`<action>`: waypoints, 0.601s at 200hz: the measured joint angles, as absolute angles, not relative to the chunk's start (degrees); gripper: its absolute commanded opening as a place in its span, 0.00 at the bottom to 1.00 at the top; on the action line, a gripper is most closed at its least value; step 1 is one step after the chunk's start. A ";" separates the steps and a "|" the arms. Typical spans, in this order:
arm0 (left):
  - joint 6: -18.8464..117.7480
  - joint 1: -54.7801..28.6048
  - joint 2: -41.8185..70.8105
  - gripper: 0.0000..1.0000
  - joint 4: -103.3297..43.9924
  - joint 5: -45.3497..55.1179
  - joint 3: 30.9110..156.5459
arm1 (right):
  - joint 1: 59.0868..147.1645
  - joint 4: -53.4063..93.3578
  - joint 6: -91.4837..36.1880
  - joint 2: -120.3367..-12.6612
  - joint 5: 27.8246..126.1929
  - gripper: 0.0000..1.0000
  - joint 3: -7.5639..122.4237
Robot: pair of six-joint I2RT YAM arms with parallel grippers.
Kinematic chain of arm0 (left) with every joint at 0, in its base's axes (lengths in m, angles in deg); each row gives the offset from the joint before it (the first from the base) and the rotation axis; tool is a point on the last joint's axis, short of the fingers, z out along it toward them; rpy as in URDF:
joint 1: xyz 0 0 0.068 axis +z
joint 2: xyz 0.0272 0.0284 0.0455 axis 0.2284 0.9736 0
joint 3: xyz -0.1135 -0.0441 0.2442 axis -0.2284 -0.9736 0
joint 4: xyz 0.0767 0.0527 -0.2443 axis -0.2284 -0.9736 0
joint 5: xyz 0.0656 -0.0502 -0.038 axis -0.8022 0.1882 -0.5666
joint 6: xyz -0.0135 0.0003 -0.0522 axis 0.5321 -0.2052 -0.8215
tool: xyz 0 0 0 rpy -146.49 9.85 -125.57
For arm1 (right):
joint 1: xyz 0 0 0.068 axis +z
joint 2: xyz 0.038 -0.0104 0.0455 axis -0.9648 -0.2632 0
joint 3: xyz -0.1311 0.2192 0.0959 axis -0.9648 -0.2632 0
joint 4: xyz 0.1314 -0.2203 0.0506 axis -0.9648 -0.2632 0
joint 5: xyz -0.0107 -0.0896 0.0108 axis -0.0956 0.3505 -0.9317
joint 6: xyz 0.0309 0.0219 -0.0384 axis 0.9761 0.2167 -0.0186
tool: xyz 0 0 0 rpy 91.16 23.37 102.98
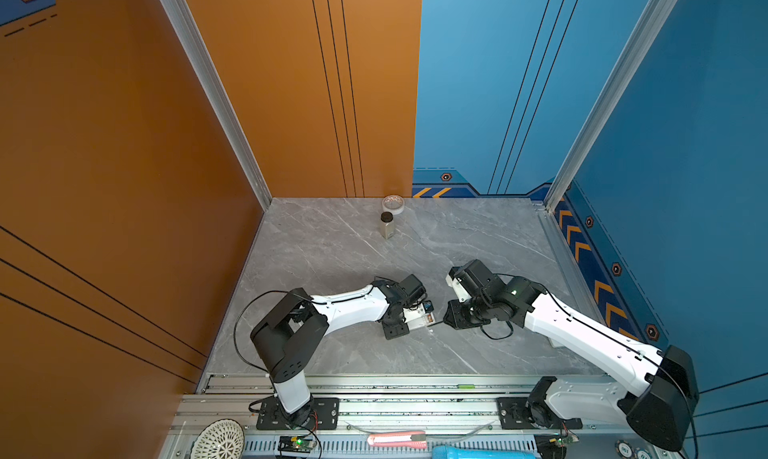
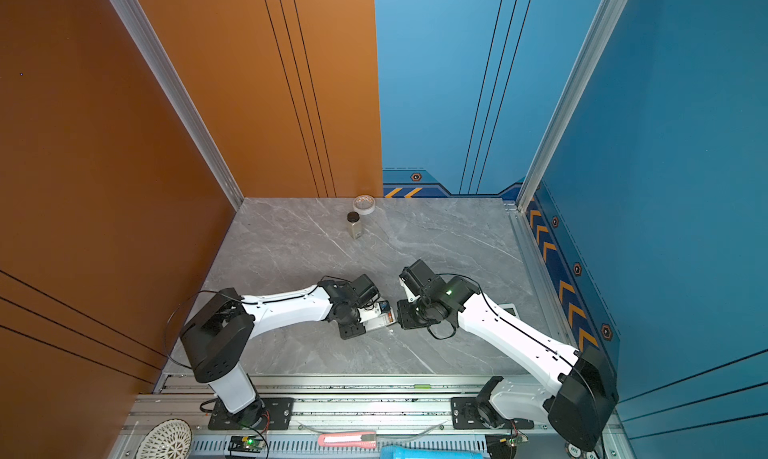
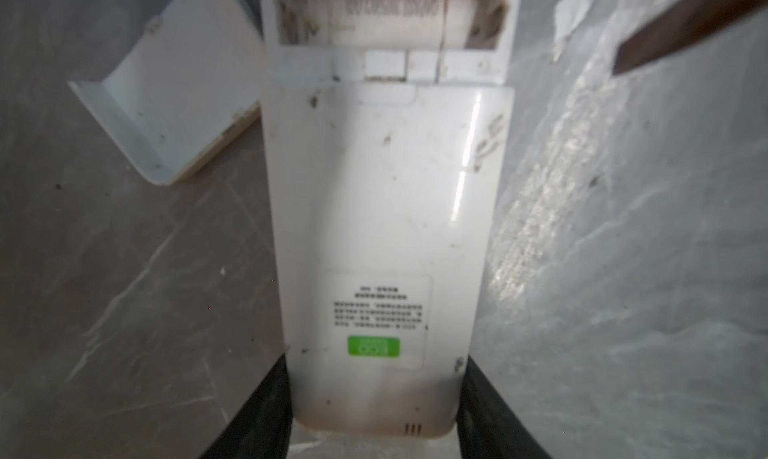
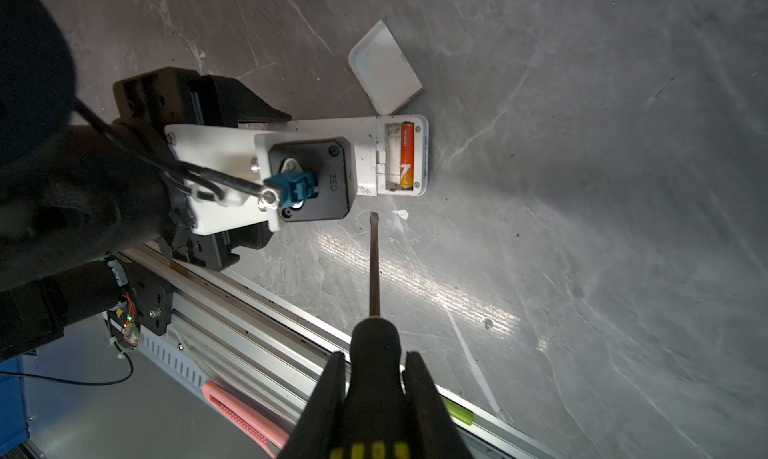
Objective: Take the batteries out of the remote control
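The white remote control point(image 3: 382, 212) lies back-up on the grey table, and my left gripper point(image 3: 376, 365) is shut on its lower end, a black finger on each side. Its battery bay is open. One orange-red battery point(image 4: 407, 155) sits in the far slot, and the slot beside it shows bare white plastic. The loose white cover point(image 4: 384, 68) lies on the table right next to the remote. My right gripper point(image 4: 375, 359) is shut on the black-and-yellow handle of a screwdriver point(image 4: 374, 266). The blade tip hangs a short way off the bay end, not touching. In both top views the remote point(image 1: 422, 317) lies between the two grippers.
A small bottle with a dark cap point(image 1: 387, 225) and a roll of tape point(image 1: 393, 204) stand near the back wall. A pink utility knife point(image 1: 397, 439) lies on the front rail. A white scrap point(image 4: 401, 214) lies by the screwdriver tip. A white flat object point(image 2: 509, 309) shows behind the right arm.
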State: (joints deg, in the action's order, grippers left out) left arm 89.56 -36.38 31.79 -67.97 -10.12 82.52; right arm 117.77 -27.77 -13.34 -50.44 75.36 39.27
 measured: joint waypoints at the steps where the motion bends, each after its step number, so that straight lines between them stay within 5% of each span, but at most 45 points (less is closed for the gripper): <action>1: 89.56 -36.38 31.79 0.42 -67.95 -10.12 82.50 | 117.75 -27.77 -13.34 -50.47 75.42 0.00 39.27; 120: 89.59 -36.38 31.79 0.42 -67.89 -10.49 82.50 | 115.32 -26.04 -13.12 -52.76 78.05 0.00 39.27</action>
